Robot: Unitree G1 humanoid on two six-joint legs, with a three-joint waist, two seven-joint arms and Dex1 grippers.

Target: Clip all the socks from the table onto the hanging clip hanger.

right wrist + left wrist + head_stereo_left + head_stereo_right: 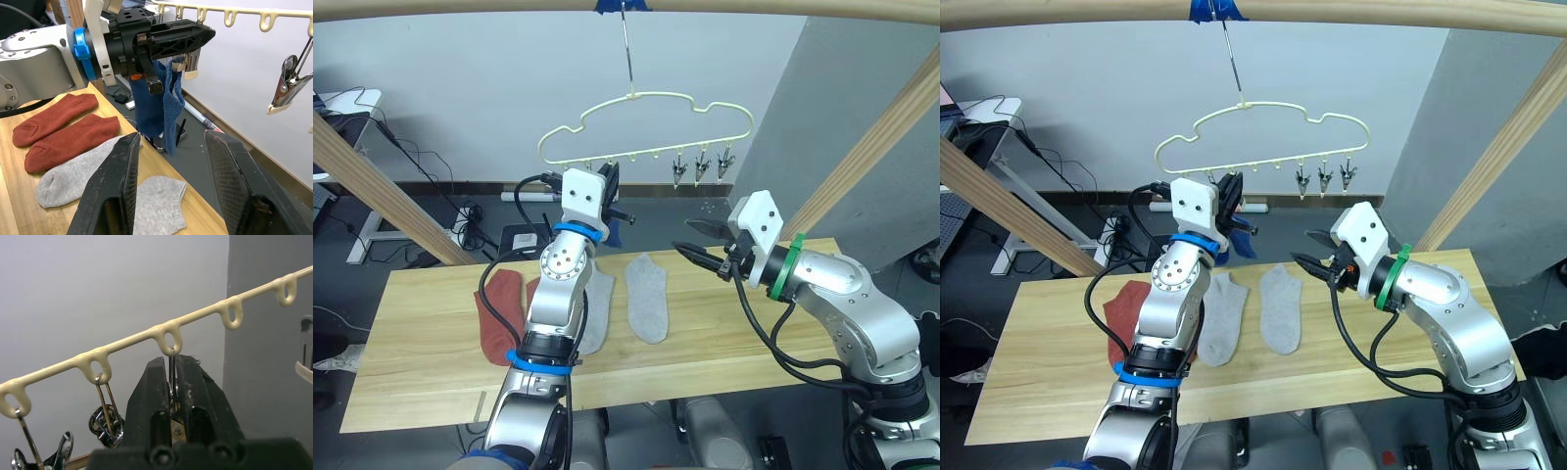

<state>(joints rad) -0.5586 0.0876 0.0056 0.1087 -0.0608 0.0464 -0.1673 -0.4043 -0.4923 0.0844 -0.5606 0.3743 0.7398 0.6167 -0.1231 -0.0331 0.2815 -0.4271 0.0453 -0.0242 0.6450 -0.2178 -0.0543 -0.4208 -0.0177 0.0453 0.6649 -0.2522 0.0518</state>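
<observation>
The cream clip hanger (646,98) hangs by its hook from the wooden top bar. My left gripper (610,186) is raised to its lower row, shut on a metal clip (172,377) under one loop. Two blue socks (146,103) dangle just below that gripper (208,35). Two rust-red socks (54,115) and two grey socks (647,297) lie flat on the table (431,382). My right gripper (700,245) hovers open over the table's back edge, right of the grey socks, pointing at the blue socks.
Three empty clips (703,168) hang at the hanger's right end. Slanted wooden frame beams (382,191) stand on both sides. A grey panel (822,117) rises behind on the right. Cables and a power strip (470,235) lie on the floor beyond.
</observation>
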